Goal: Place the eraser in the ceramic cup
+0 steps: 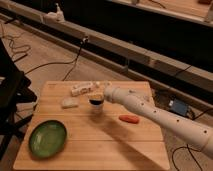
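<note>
The ceramic cup (96, 108) stands upright near the middle of the wooden table (100, 150), small and whitish. My gripper (99, 94) sits right over the cup's mouth, at the end of the white arm that reaches in from the right. A dark patch (95, 101) shows at the cup's rim just under the gripper; it looks like the black eraser, though I cannot tell whether it is still held or resting in the cup.
A green round plate (47, 138) lies at the front left. A pale whitish lump (70, 102) sits left of the cup and a white oblong object (83, 89) behind it. An orange-red oblong thing (129, 118) lies under the arm. Cables run across the floor beyond.
</note>
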`<state>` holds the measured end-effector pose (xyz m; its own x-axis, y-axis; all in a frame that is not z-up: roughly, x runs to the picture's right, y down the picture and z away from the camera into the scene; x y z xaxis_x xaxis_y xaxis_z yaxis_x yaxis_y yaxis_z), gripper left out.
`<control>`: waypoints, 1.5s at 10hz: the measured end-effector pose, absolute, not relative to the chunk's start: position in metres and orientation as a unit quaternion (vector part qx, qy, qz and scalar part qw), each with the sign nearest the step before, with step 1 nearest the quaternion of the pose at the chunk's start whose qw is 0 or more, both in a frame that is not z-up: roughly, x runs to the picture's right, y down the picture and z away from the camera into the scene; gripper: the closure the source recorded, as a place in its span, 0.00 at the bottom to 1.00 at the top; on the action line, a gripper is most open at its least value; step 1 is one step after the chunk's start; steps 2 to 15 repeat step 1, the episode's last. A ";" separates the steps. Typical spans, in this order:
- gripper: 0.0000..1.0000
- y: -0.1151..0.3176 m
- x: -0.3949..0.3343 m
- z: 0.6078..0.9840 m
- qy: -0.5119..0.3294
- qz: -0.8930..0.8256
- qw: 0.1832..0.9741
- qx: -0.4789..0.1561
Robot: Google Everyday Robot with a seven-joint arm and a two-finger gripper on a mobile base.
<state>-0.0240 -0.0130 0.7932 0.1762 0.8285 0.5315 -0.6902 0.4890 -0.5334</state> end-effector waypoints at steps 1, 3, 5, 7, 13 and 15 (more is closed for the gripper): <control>0.20 -0.016 -0.020 0.792 -0.403 0.499 0.763 -0.081; 0.20 -0.016 -0.020 0.792 -0.403 0.499 0.763 -0.081; 0.20 -0.016 -0.020 0.792 -0.403 0.499 0.763 -0.081; 0.20 -0.016 -0.020 0.792 -0.403 0.499 0.763 -0.081; 0.20 -0.016 -0.020 0.792 -0.403 0.499 0.763 -0.081; 0.20 -0.016 -0.020 0.792 -0.403 0.499 0.763 -0.081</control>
